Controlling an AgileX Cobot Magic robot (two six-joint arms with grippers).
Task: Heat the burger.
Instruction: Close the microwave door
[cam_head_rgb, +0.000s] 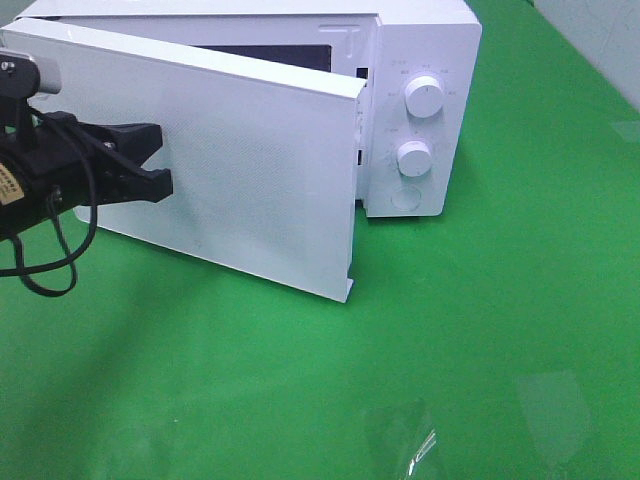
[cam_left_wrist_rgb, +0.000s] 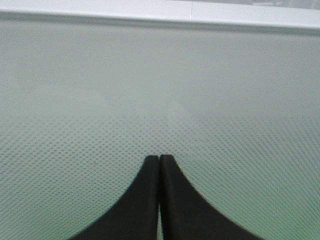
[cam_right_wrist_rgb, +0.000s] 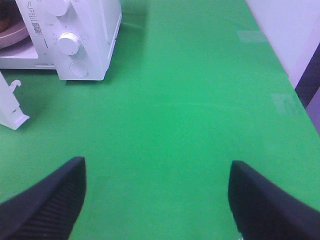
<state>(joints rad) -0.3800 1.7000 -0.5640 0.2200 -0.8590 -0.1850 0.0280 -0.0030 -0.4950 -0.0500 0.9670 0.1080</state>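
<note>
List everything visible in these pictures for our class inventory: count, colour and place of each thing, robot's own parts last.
microwave: one, white, at the back of the table
door: one, white with a dotted window, partly open
dials: two, white, one above the other on the control panel
round button: one, white, below the dials
dish: one, pink, inside the microwave, only its edge shows
table cover: one, green
left hand: one, black, shut, at the door's outer face
right hand: one, black, open, above bare cover

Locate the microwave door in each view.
Exterior high: microwave door, half open, centre-left, the shut left end effector at its outer face.
Left wrist: door's dotted pane fills the picture behind the end effector.
Right wrist: only the door's latch edge, beside the microwave body.
Shared landmark: lower knob, exterior and right wrist views only.
</note>
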